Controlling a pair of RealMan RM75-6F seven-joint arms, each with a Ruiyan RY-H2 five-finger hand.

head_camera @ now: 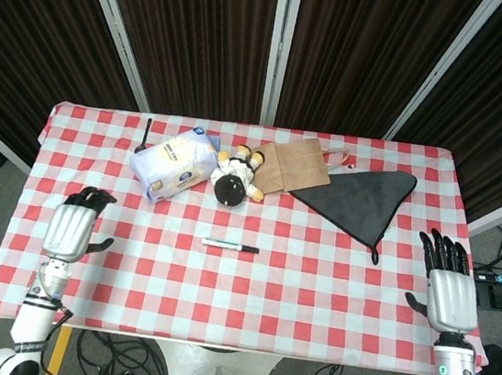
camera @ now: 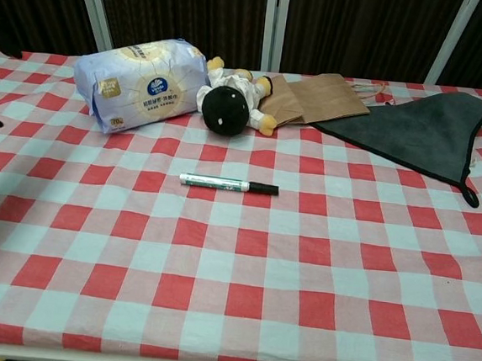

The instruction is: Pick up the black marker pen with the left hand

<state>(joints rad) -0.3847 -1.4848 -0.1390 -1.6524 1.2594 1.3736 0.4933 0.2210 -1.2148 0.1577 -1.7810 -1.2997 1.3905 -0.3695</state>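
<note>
Checked cloth [head_camera: 331, 281] over table, dark curtain behind. Marker [head_camera: 230, 245] lies flat mid-table, cap end right, nothing touching it. My left hand [head_camera: 73, 227] empty, fingers apart, well left of it. Reach right, drop low, pinch across barrel middle. Right hand [head_camera: 449, 289] idle, released.

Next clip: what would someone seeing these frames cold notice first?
Probably the red-and-white checked tablecloth, with a lone black marker pen lying flat near its middle. Behind it a row runs along the far side: a tissue pack, a plush doll, a brown paper bag and a dark grey cloth. The left robot hand and right robot hand flank the table, both holding nothing.
</note>
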